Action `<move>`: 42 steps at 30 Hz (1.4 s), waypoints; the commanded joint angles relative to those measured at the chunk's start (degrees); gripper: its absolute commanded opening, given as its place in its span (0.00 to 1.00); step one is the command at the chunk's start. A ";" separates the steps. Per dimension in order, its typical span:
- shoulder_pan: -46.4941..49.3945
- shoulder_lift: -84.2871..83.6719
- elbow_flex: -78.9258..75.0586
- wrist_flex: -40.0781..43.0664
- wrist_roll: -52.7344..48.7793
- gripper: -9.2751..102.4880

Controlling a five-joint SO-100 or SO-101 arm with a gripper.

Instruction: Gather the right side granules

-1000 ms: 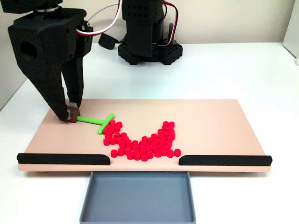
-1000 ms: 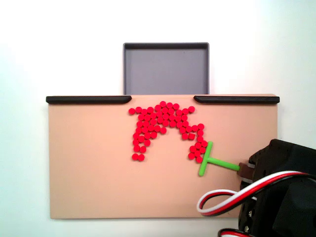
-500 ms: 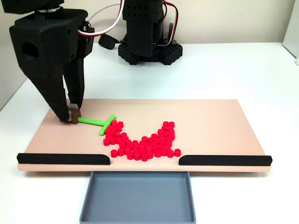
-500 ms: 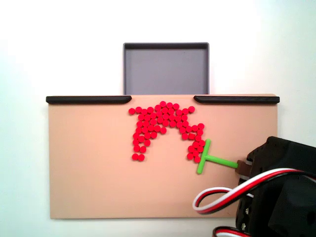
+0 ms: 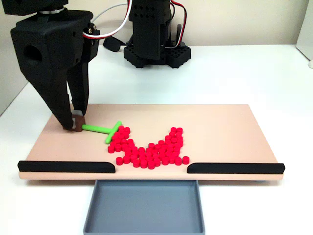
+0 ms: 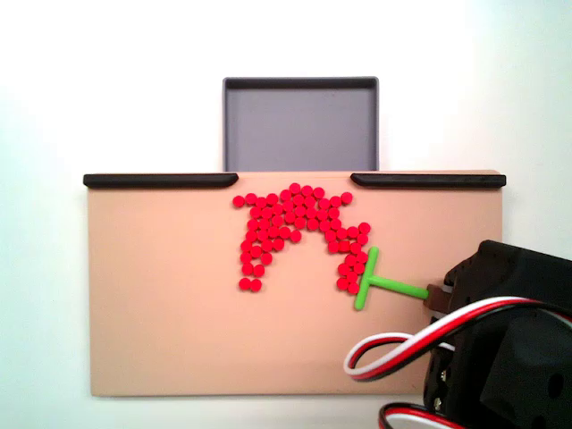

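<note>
Grey tray: the shallow grey plastic tray [image 5: 143, 205] is sitting nearest the front camera, below the gap between the two black rails [image 5: 66, 166], and is holding nothing yet.
Granules: the glossy bright red plastic granules [image 5: 146, 148] are lying on the tan rectangular board [image 5: 220, 127] in a forked heap just behind that gap; in the top-down fixed view they [image 6: 295, 228] are forming an arch, its right leg touching the stick's crossbar.
Stick: the green T-shaped plastic stick [image 5: 103, 129] is lying flat, its crossbar pressing against the heap's edge.
End effector: the black two-finger end effector [image 5: 75, 122] is clenching the stem's far end, with a small brown pad showing at the tips.
Risk, spill: the crossbar is short, so I judge granules may be slipping round its ends and scattering instead of gathering.
Risk, grip: the hold is at the very stem tip; pushing resistance could be twisting the stick out of line or out of the grip.
Risk, riding up: a tilted bar might be climbing over the low cylinders.
Change: compared with a second ago, the stick in the top-down fixed view is sitting further left and up, and the right leg of the arch is packing tighter.
Worktop: the white worktop [image 5: 244, 73] is carrying the arm's black base [image 5: 155, 49] behind the board.
</note>
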 commanded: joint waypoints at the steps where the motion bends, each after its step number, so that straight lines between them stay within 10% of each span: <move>1: -0.44 0.18 -1.41 -0.26 -8.53 0.08; 42: -3.25 -0.09 -1.85 -0.26 -1.41 0.08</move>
